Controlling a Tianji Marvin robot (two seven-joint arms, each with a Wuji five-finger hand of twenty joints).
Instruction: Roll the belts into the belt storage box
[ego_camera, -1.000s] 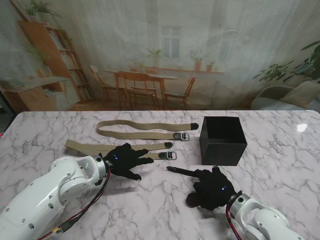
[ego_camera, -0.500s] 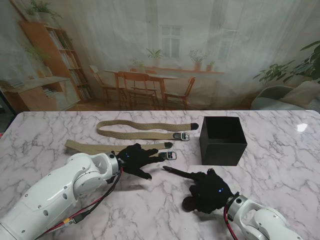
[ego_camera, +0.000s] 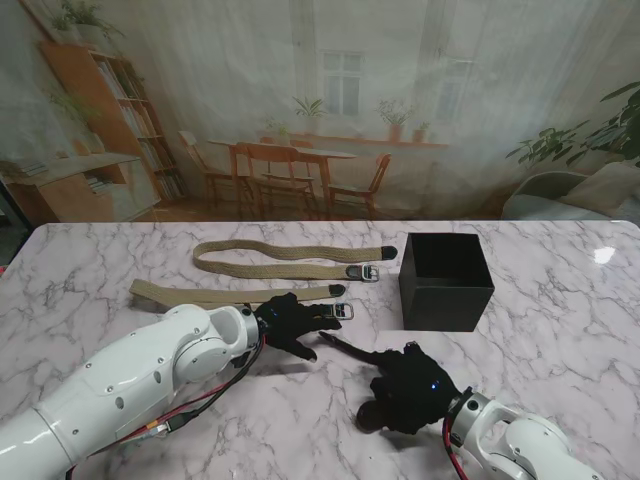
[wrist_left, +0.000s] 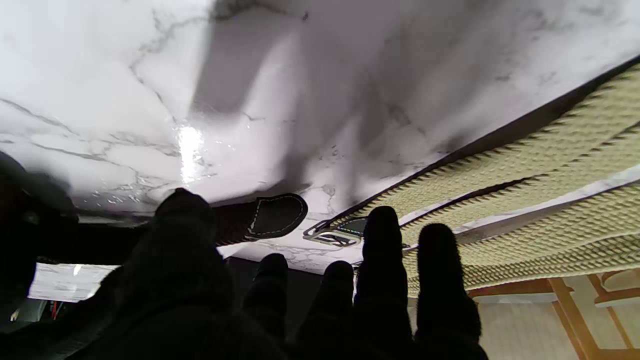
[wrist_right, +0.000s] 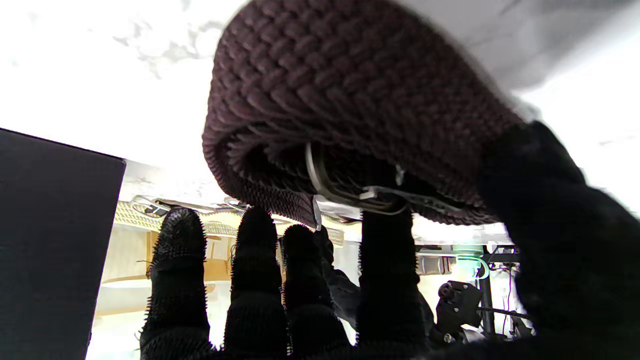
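A dark brown woven belt (wrist_right: 350, 100) is partly rolled, its metal buckle at the core, and my right hand (ego_camera: 410, 385) is shut on the roll. The belt's loose tail (ego_camera: 350, 347) runs along the marble toward my left hand (ego_camera: 290, 322). That hand is open with its fingers spread, lying by the buckle (wrist_left: 332, 235) of the nearer khaki belt (ego_camera: 200, 295). The dark belt's stitched tip (wrist_left: 277, 215) lies just past its fingertips. A second khaki belt (ego_camera: 280, 258) lies flat farther from me. The black storage box (ego_camera: 445, 280) stands open-topped, to the right of both belts.
The marble table (ego_camera: 560, 330) spreads beyond the box to the right. The box's dark wall (wrist_right: 50, 225) stands close beside my right hand. Behind the table hangs a printed backdrop of a room.
My left hand has slid right to the nearer khaki belt's buckle end. My right hand has shifted left and nearer to me, and the dark tail on the table has moved left with it.
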